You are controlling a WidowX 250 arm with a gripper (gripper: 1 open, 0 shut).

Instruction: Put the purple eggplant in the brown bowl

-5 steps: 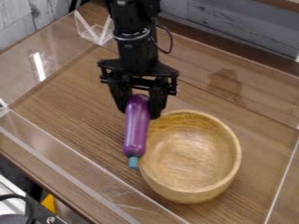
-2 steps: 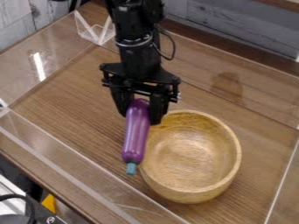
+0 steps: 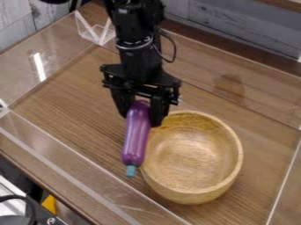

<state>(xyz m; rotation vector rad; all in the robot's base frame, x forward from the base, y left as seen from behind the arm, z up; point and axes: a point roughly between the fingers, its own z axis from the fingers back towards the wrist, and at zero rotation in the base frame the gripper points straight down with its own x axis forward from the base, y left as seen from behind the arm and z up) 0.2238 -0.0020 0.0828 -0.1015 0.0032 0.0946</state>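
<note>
The purple eggplant (image 3: 136, 136) hangs nearly upright from my gripper (image 3: 140, 107), its teal stem tip pointing down at the left rim of the brown bowl (image 3: 192, 156). My gripper is shut on the eggplant's upper end, with a black finger on each side of it. The wooden bowl sits on the table to the right of the eggplant and holds nothing. The eggplant's lower end is just outside the bowl's left wall, close to the tabletop.
The wooden table (image 3: 70, 105) is enclosed by clear plastic walls (image 3: 47, 167) along the front and left. White cable ties or wires (image 3: 97, 33) hang by the arm at the back. A grey plank wall rises behind.
The gripper and the eggplant have shifted slightly downward. The grip is unchanged.
</note>
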